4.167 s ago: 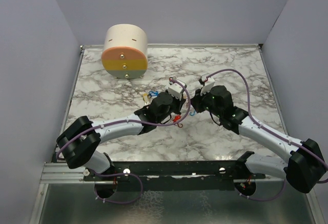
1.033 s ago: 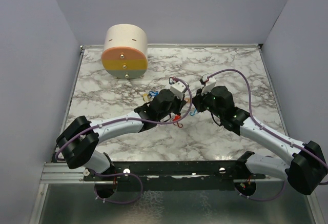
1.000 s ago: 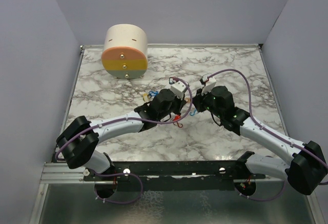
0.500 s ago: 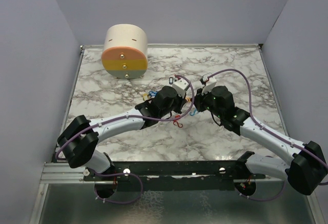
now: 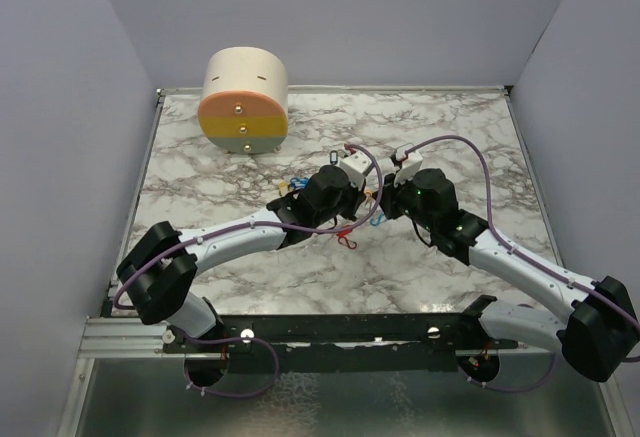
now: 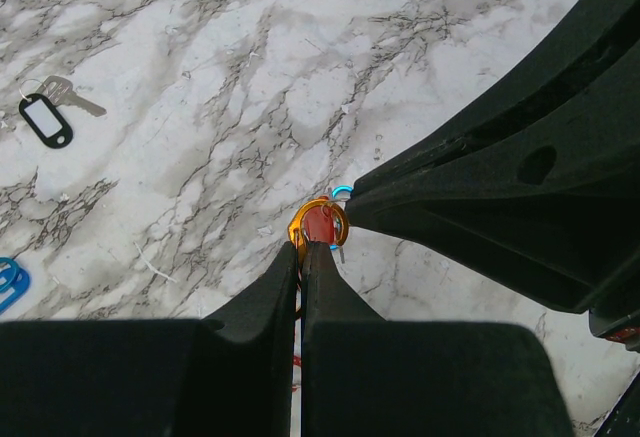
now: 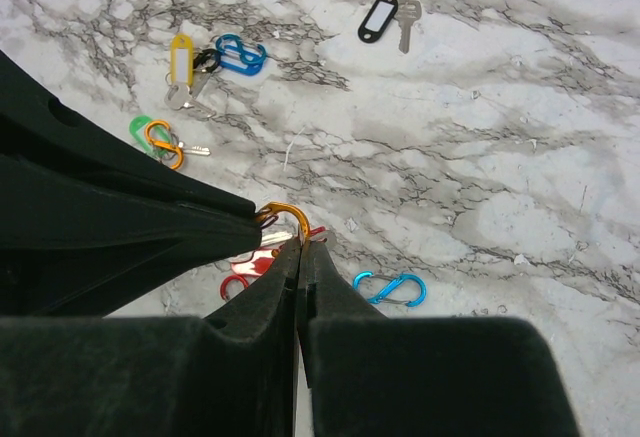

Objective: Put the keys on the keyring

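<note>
Marbled white table [image 5: 450,137] lies beneath both arms, bent inward, tips meeting mid-table; left tool [image 6: 301,247] and right tool [image 7: 300,245], both narrow, pinch one small orange metal clip [image 6: 297,225]; other coloured keys [image 7: 240,54] lie scattered nearby.

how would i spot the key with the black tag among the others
On the marble table, find the cluster with the yellow tag and blue clip; in the right wrist view, the black-tag key lies off to their right, alone on bare marble. It is the only black oblong with a white window, a silver key attached.
</note>
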Motion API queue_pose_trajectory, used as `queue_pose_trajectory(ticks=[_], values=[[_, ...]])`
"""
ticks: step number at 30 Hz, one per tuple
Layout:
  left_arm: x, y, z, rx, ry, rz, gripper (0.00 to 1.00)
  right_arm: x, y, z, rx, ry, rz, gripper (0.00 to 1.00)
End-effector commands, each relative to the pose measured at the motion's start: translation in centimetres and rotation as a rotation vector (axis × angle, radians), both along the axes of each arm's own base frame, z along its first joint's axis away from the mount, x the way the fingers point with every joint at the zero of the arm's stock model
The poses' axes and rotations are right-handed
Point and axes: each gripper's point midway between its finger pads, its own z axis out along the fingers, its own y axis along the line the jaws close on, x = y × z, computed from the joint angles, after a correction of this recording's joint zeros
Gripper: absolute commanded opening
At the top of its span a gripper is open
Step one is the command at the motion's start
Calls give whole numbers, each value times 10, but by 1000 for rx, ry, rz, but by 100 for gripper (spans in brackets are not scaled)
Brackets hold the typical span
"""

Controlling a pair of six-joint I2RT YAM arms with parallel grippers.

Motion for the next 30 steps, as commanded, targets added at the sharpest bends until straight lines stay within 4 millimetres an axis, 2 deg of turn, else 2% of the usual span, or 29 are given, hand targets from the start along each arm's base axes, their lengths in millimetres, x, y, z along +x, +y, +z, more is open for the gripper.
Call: queue_pose_trajectory(ticks=[1, 9, 11, 16, 20, 24, 27, 30], values=[[6, -4, 9, -12, -9, -10, 0, 1, -3, 6, -1, -34, -10, 1], [6, -4, 9, -16, -5, -8, 1, 2, -5, 5, -4, -33, -20, 1], [6, -3, 8, -14, -3, -5, 13, 2, -5, 6, -3, -34, -22, 1], [6, 0, 9, -18, -7, 8, 51, 2, -5, 5, -5, -32, -26, 1], [8, 6, 11, -28, -18, 38, 64, 3, -6, 5, -5, -31, -27, 1], [12, 17, 18, -50, -33, 97, 68, 3, -6, 3, -9, -28, -32, 1], [15, 33, 22, -77, -50, 174, 71, 3, -7, 3, -10, -27, -35, 1], [16, 51, 26, -111, -74, 252, 82, 3, -7, 2, -10, -23, -36, 1]])
